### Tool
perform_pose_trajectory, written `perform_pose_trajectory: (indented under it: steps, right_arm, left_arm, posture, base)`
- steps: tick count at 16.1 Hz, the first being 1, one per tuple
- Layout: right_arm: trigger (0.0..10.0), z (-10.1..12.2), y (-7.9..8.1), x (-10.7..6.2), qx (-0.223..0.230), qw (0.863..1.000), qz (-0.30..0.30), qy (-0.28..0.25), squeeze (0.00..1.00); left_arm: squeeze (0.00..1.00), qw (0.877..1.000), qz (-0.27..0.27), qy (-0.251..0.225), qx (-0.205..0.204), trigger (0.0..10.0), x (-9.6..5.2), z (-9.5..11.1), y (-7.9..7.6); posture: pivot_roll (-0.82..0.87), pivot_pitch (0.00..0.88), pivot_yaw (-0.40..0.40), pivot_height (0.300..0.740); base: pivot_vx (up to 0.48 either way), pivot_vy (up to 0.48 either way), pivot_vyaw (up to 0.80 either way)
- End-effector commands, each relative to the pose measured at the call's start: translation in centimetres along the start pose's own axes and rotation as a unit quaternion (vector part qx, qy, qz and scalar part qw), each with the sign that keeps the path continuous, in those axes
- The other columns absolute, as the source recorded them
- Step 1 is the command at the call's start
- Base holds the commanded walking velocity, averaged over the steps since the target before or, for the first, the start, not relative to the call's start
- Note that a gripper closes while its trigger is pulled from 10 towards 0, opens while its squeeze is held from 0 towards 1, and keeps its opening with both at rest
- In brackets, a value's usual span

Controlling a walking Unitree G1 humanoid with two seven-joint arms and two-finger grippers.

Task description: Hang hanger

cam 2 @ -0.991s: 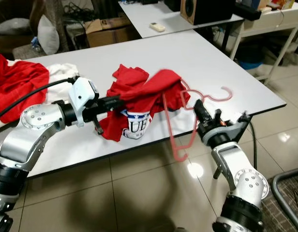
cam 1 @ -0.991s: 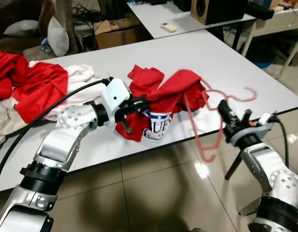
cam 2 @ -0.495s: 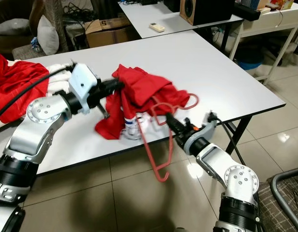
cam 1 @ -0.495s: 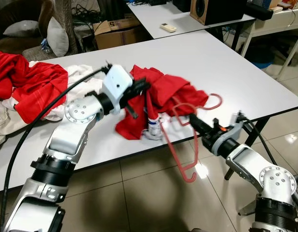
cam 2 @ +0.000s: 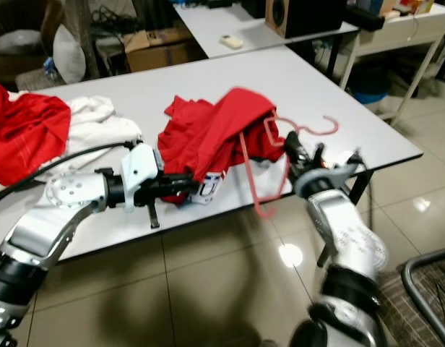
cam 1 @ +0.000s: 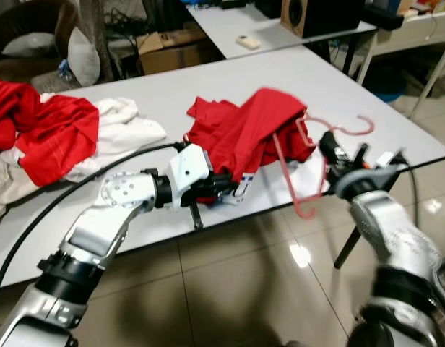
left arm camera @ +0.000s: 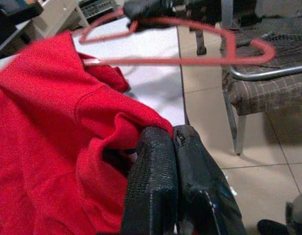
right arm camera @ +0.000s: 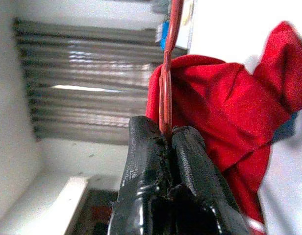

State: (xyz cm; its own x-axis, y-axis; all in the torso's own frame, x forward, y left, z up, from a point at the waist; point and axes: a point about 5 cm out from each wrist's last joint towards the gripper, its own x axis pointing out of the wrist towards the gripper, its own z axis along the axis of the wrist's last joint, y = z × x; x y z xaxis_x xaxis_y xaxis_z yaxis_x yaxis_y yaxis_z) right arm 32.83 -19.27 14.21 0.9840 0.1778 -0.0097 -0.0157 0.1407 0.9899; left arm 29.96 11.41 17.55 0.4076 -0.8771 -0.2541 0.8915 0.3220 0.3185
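A red shirt (cam 1: 244,134) with a white printed patch lies bunched near the front edge of the white table (cam 1: 295,79), one fold raised in a peak. My left gripper (cam 1: 221,189) is shut on the shirt's lower hem, its black fingers (left arm camera: 156,186) pinching the red cloth (left arm camera: 53,122). A pink-red hanger (cam 1: 309,170) is partly tucked into the shirt, its hook (cam 1: 356,129) over the table and its lower bar hanging past the edge. Just right of the shirt, my right gripper (cam 1: 328,144) is shut on the hanger's neck (right arm camera: 165,73).
A heap of red and white clothes (cam 1: 56,130) covers the table's left end. Behind it are a second table with a remote (cam 1: 249,42), a speaker (cam 1: 316,14) and a cardboard box (cam 1: 172,47). A chair frame (cam 2: 432,282) stands on the tiled floor at lower right.
My right gripper still holds the hanger near the table's front edge. The left gripper has dropped to the table's front edge with the hem, and the shirt now peaks over the hanger.
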Motion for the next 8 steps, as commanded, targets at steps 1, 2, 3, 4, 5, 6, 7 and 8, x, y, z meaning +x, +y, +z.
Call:
perform_pose_trajectory:
  steps: [1,2,3,4,5,6,7,8]
  right_arm:
    - [10.0,0.4,0.1,0.7,-0.004,0.999,-0.019,-0.029,0.0]
    - [10.0,0.0,0.5,1.7,0.023,0.999,-0.024,-0.04,0.0]
    - [10.0,-0.4,0.9,2.3,0.029,0.999,-0.024,-0.04,0.0]
    - [10.0,-1.4,1.8,3.5,0.019,0.998,-0.033,-0.04,0.0]
    - [10.0,-1.5,1.9,3.8,0.019,0.998,-0.038,-0.045,0.0]
    - [10.0,-1.9,2.3,4.6,0.036,0.997,-0.043,-0.055,0.0]
    - [10.0,-2.4,2.8,5.2,0.043,0.997,-0.038,-0.055,0.0]
    - [10.0,-2.6,3.1,5.4,0.045,0.997,-0.035,-0.053,0.0]
  left_arm:
    - [0.0,1.0,-0.001,-0.006,0.003,0.0,0.1,0.5,0.2]
    - [0.0,1.0,-0.013,-0.015,0.002,0.0,0.5,0.8,-0.1]
    - [0.0,1.0,-0.017,-0.019,0.003,0.0,0.8,1.0,-0.3]
    - [0.0,0.999,-0.019,-0.032,0.01,0.0,1.8,1.5,-0.6]
    - [0.0,0.999,-0.022,-0.037,0.009,0.0,2.0,1.7,-0.7]
    - [0.0,0.998,-0.034,-0.046,0.006,0.0,2.7,2.1,-1.1]
    - [0.0,0.998,-0.044,-0.046,0.006,0.0,3.2,2.1,-1.4]
    - [0.0,0.998,-0.048,-0.045,0.006,0.0,3.3,2.0,-1.6]
  posture:
    - [-0.18,0.0,0.087,0.74]
    - [-0.18,0.0,0.089,0.74]
    - [-0.18,0.0,0.089,0.74]
    - [-0.18,0.0,0.091,0.74]
    - [-0.18,0.0,0.091,0.74]
    - [-0.18,0.0,0.094,0.74]
    - [-0.18,0.0,0.094,0.74]
    - [-0.18,0.0,0.094,0.74]
  base:
    - [0.0,0.0,0.0]
    - [0.0,0.0,0.0]
    - [0.0,0.0,0.0]
    - [0.0,0.0,0.0]
    - [0.0,0.0,0.0]
    - [0.0,0.0,0.0]
    - [0.0,0.0,0.0]
    - [0.0,0.0,0.0]
